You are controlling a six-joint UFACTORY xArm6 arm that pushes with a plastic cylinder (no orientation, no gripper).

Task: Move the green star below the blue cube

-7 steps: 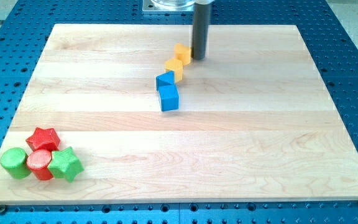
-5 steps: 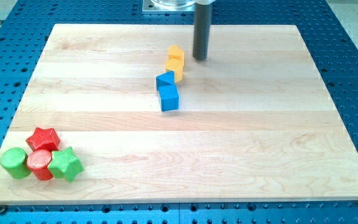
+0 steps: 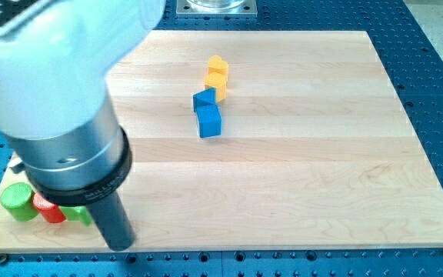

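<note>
While the arm's bulky white and grey body fills the table's far-left corner, my tip (image 3: 119,245) rests at the near edge, just right of the cluster there. This rig carries no jaws, only a rod, so nothing is apart or clamped. The green star-shaped block (image 3: 78,215) shows only as a sliver behind the rod, touching the red cylinder block (image 3: 47,208), with the green cylinder block (image 3: 18,201) further left; the star's exact pose is probably unreadable. The blue cube block (image 3: 209,121) sits well apart near the table's centre, a second blue block (image 3: 203,98) touching it and two yellow blocks (image 3: 216,75) beyond. One risk: a push from here could drag the red cylinder along, or slide the star off the near edge.
</note>
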